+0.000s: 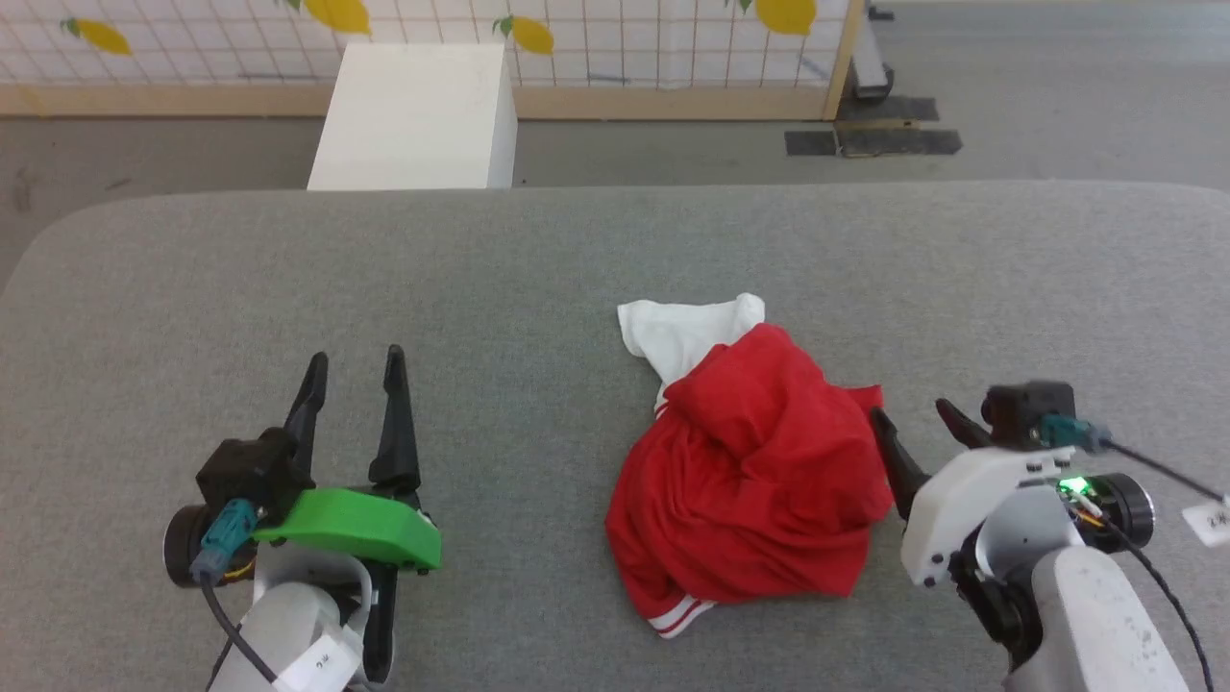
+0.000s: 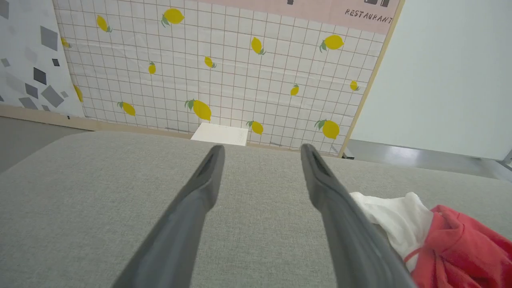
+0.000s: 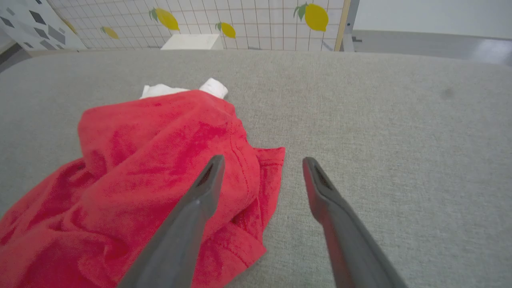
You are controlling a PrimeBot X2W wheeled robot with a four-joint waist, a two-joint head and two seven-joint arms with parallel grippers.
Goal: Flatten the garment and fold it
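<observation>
The garment (image 1: pixel 750 471) lies crumpled in a red heap on the grey table (image 1: pixel 538 259), a white sleeve (image 1: pixel 684 332) sticking out at its far side and striped trim (image 1: pixel 677 615) at its near edge. My left gripper (image 1: pixel 354 370) stands open well to the left of it, nothing between its fingers; its wrist view has the garment (image 2: pixel 452 244) at the lower right. Open too, my right gripper (image 1: pixel 913 411) hovers at the heap's right edge. In the right wrist view one finger (image 3: pixel 188 224) is over the red cloth (image 3: pixel 152 168), the other over bare table.
A white box (image 1: pixel 415 115) stands on the floor beyond the table's far edge, before a lemon-patterned partition (image 1: pixel 615 38). Dark mats (image 1: pixel 870 139) lie on the floor at the back right. Bare grey surface extends left and right of the heap.
</observation>
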